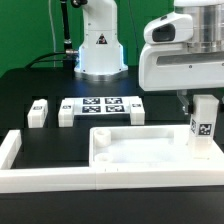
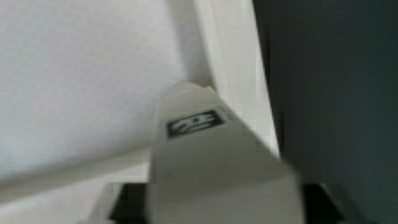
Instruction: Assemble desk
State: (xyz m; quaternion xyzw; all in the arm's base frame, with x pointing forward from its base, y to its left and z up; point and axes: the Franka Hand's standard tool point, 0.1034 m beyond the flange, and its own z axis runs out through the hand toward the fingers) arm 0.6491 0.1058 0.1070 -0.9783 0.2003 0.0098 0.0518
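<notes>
The white tray-like tabletop (image 1: 125, 152) lies near the table's front. My gripper (image 1: 200, 103) is shut on a white square-section leg (image 1: 203, 127) with a black-white tag. It holds the leg upright over the tabletop's corner on the exterior view's right. I cannot tell whether the leg is seated. In the wrist view the leg (image 2: 210, 150) runs out from between my dark fingers (image 2: 128, 202), and its end is at the tabletop's raised rim (image 2: 231, 60). Three more legs lie behind the tabletop: two on the exterior view's left (image 1: 38, 113) (image 1: 67, 112) and one in the middle (image 1: 136, 112).
The marker board (image 1: 100, 104) lies flat between the loose legs. A long white border bar (image 1: 45, 178) runs along the front and turns up on the exterior view's left. The robot base (image 1: 99, 50) stands at the back on the black table.
</notes>
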